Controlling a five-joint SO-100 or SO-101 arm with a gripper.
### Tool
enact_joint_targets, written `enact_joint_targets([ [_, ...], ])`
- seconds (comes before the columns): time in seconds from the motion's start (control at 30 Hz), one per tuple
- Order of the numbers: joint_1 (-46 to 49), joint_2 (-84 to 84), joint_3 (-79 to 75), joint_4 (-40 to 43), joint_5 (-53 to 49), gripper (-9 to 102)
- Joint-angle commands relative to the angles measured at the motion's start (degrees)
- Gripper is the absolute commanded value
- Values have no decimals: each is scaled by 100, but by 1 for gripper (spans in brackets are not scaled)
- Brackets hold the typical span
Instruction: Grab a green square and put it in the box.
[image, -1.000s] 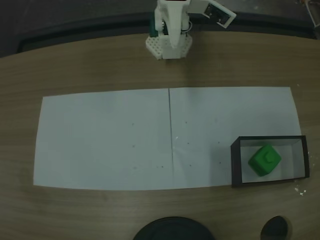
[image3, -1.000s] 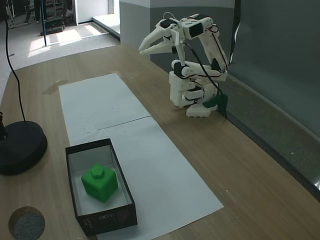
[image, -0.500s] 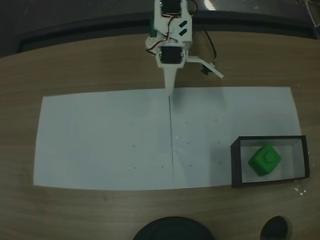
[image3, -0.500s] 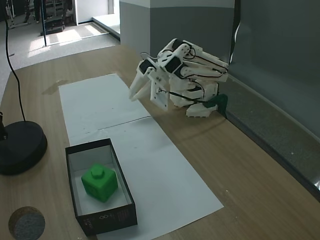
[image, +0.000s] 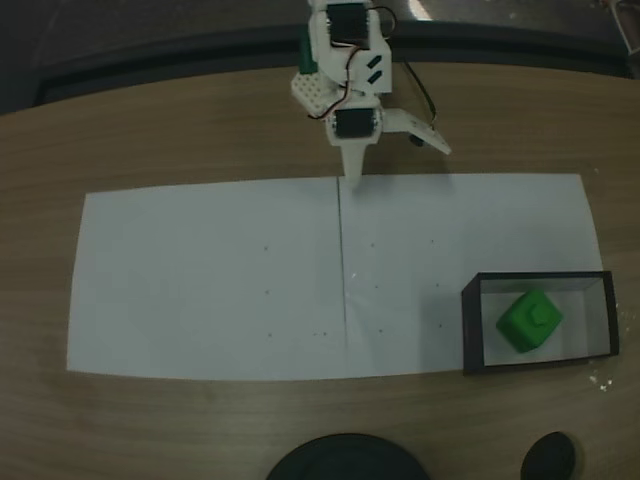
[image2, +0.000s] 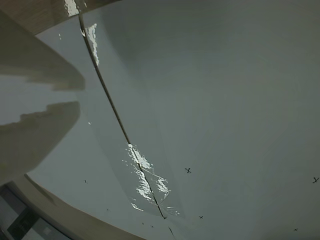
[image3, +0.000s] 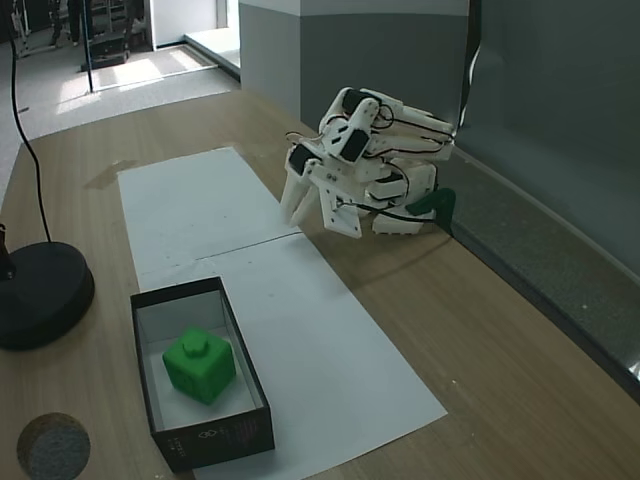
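Green square: the green square (image: 530, 320) sits on the white floor of the box (image: 471, 330), knob up, turned a little askew to the walls; in the other fixed view (image3: 199, 365) it rests nearer the box's front half, with a gap to the walls on the sides that show.
Box: the box (image3: 252, 395) stands on the corner of the white paper sheet (image: 210, 280), well apart from the arm.
Task state: you can judge the placing as done, since the cube lies inside and nothing holds it.
Gripper: the gripper (image: 390, 160) is folded low by the arm's base (image3: 405, 215), tip down near the paper's far edge; its jaws stand apart, one finger (image: 352, 165) pointing at the seam, the other (image: 420, 135) splayed sideways, and they hold nothing.
Wrist view: you see both fingers (image2: 35, 65) at the left with a gap between them, above the paper seam (image2: 120, 130).
Step in hand: parking the arm, as far as you can judge.
How to do it well: settle the arm gently so the fingertip does not snag the paper; stay away from the box so the cube is not disturbed.
Nearby: the black round base (image3: 40, 295) stands on the table (image3: 480, 340), clear of the arm.
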Motion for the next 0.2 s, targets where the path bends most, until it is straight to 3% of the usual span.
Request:
enact_joint_targets([
  [0.0, 9, 105, -334, 44, 44, 0],
  [0.17, -9, 105, -334, 44, 26, 0],
])
